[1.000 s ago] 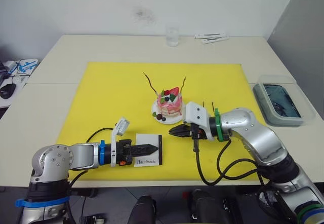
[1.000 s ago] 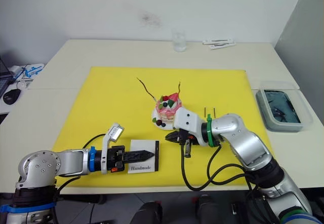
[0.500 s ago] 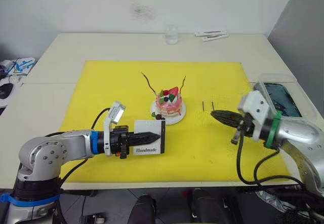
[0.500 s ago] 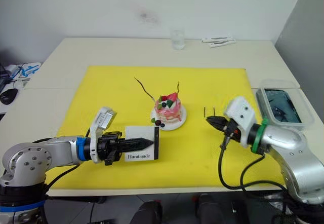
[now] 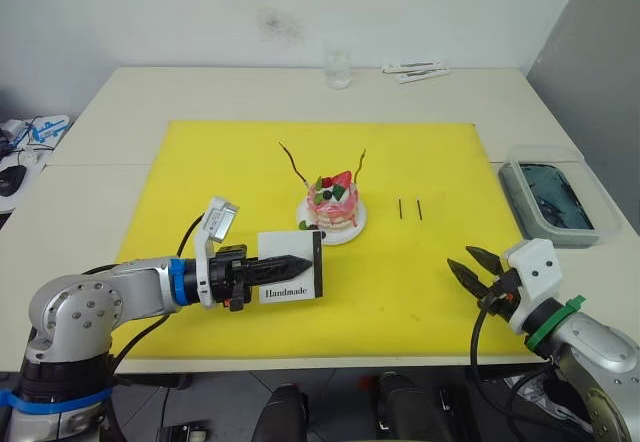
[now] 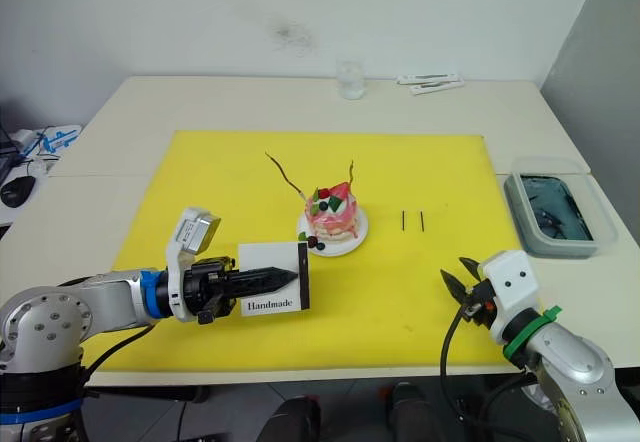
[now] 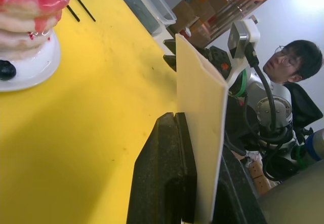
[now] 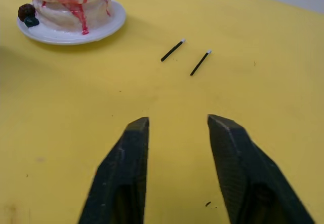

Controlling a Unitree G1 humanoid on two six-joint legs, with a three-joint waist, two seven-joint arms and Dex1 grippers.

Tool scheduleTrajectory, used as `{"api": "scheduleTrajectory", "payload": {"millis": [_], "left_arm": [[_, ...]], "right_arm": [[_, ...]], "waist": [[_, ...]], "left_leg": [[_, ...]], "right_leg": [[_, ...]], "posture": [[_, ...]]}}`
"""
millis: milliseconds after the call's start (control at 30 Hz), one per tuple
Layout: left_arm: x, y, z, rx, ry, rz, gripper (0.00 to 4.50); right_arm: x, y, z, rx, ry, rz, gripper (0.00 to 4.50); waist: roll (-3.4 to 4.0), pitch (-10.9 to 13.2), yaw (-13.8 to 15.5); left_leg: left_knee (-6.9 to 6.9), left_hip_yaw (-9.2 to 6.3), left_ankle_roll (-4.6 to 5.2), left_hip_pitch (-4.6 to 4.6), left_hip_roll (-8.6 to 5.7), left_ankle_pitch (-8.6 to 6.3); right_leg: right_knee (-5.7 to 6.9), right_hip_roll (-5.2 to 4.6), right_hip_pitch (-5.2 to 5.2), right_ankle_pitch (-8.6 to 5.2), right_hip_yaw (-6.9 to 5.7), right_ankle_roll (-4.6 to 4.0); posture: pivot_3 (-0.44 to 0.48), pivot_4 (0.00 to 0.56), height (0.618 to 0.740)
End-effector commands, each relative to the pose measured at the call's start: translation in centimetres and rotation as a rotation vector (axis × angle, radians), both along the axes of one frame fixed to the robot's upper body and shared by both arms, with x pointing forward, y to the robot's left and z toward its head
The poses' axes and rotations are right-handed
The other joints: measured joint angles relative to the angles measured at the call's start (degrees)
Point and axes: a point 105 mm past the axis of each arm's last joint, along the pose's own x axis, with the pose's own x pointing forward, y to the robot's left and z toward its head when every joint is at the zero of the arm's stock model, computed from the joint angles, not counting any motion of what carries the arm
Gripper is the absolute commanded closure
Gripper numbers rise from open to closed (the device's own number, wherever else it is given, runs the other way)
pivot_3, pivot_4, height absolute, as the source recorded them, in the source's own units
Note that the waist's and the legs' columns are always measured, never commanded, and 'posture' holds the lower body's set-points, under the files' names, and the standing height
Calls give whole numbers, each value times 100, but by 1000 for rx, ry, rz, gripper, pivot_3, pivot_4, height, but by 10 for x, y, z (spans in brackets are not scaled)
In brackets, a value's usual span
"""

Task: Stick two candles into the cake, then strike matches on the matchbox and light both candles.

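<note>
**Matchbox held, matches not yet picked**

With both candles [image 5: 296, 165] standing in the cake [image 5: 335, 206], the matchbox [image 5: 291, 266] is clamped upright by the left gripper [image 5: 292, 262], just beside the plate. The right gripper [image 6: 462, 282] is spread wide and empty, well short of the two matches [image 8: 185, 57] lying on the yellow mat [image 5: 230, 162]. Thin, flat matches could be missed or nudged away; the box could be swung into the cake.

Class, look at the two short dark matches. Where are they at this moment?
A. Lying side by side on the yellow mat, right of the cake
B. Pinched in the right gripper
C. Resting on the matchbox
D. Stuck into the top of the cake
A. The matches lie loose and parallel on the yellow mat, to the right of the cake, while the right gripper is open and empty, apart from them.
</note>
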Motion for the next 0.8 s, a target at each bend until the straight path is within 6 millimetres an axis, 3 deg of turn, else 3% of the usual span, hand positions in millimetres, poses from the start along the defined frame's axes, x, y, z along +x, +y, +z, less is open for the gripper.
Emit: {"api": "scheduleTrajectory", "payload": {"millis": [33, 133, 167, 500, 800], "left_arm": [[-1, 1, 6, -7, -27, 5, 4500], [-1, -1, 3, 3, -19, 8, 4500], [-1, -2, 2, 6, -17, 7, 4500], [1, -6, 3, 1, -23, 7, 4500], [-1, -12, 2, -4, -21, -1, 4500]], "right_arm": [[3, 8, 14, 16, -85, -11, 1070], [23, 10, 17, 54, -108, -80, 124], [31, 10, 18, 60, -118, -103, 54], [92, 21, 27, 64, -183, -250, 54], [117, 31, 8, 63, -144, -303, 54]], "waist": [[0, 0, -1], [0, 0, -8], [-1, 0, -20], [0, -1, -5], [0, 0, -3]], "left_leg": [[0, 0, 0, 0, 0, 0], [0, 0, 0, 3, 1, 0], [1, 1, 0, 5, 3, 0], [0, 1, 1, 0, 3, 2], [-2, 3, 1, 0, 2, 1]], "right_leg": [[0, 0, 0, -1, 0, -1], [3, 2, 0, -1, 1, -2], [4, 3, 1, 0, 2, -2], [6, 5, -2, 14, 3, 16], [6, 3, -2, 14, 3, 14]], "posture": [[0, 150, 740], [0, 150, 740], [0, 150, 740], [0, 150, 740], [0, 150, 740]]}}
